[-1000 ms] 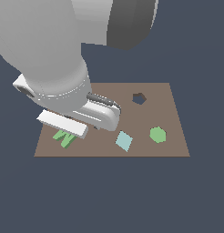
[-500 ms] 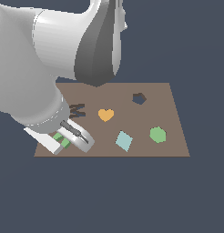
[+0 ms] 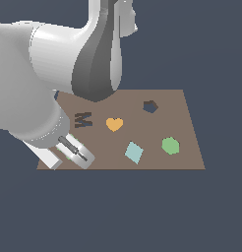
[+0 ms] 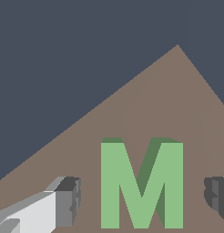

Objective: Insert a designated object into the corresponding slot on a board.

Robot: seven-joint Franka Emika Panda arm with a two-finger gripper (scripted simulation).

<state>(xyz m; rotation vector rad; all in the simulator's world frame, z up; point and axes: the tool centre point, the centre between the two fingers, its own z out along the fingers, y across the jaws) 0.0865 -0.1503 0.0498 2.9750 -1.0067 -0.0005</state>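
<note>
Jaws stand spread either side of the green M block (image 4: 141, 184), one pad (image 4: 68, 200) and the other pad (image 4: 218, 193) both clear of its flanks, so nothing is pinched yet. A second ago the gripper (image 3: 69, 153) hung farther in over the board; it has since dropped low over the near corner on the exterior view's left, which suggests a grasp is next. Farther in sit the teal diamond (image 3: 134, 152), green hexagon (image 3: 169, 145) and orange heart (image 3: 113, 124), then the M-shaped slot (image 3: 83, 119), empty, near the block, and the pentagon cutout (image 3: 150, 106).
</note>
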